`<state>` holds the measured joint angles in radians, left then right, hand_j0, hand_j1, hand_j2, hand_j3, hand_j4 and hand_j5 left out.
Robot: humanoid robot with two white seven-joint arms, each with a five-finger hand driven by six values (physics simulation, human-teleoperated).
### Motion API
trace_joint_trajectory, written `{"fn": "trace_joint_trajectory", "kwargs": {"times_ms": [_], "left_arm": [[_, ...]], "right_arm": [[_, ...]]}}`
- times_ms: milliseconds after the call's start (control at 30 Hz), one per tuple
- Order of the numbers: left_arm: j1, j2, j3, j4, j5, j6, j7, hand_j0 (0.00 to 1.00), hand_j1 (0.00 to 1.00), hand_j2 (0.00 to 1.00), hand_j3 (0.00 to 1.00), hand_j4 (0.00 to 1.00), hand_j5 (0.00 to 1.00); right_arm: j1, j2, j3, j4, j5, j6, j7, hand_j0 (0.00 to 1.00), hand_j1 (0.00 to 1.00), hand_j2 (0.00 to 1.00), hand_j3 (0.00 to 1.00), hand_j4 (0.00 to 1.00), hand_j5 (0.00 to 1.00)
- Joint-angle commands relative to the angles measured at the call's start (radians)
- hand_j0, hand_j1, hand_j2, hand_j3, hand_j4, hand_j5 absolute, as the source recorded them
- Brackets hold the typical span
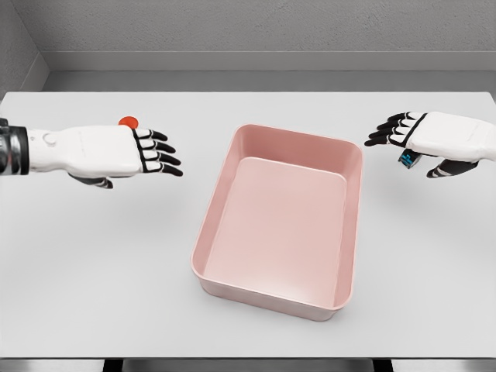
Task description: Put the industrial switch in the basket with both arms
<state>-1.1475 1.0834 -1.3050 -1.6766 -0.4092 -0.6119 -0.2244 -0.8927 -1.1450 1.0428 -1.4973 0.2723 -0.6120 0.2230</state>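
A pink rectangular basket (350, 163) sits empty in the middle of the white table. My left hand (155, 153) hovers to its left, fingers stretched out toward it and holding nothing. Just behind that hand a small red round cap (128, 122) shows, the rest of that object hidden by the hand. My right hand (394, 132) hovers to the right of the basket with fingers extended leftward. A small blue-and-dark object (407, 159) peeks out under its palm, between palm and thumb; I cannot tell whether the hand touches it.
The white table (101, 263) runs to a grey back wall. Its front edge lies near the bottom of the view, close below the basket's near rim.
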Motion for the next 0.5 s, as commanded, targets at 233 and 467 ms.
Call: {"fn": "trace_joint_trajectory", "kwargs": {"times_ms": [233, 467], "left_arm": [[-0.009, -0.026, -0.002, 0.138, 0.004, 0.001, 0.000, 1.00, 1.00, 1.00, 1.00, 1.00, 1.00], [-0.044, -0.143, 0.003, 0.316, 0.001, 0.100, -0.029, 1.00, 1.00, 1.00, 1.00, 1.00, 1.00]], "right_arm": [[-0.002, 0.048, -0.038, 0.127, 0.062, 0.001, -0.004, 1.00, 1.00, 1.00, 1.00, 1.00, 1.00], [0.000, 0.094, -0.043, 0.173, 0.061, 0.001, -0.002, 1.00, 1.00, 1.00, 1.00, 1.00, 1.00]]}}
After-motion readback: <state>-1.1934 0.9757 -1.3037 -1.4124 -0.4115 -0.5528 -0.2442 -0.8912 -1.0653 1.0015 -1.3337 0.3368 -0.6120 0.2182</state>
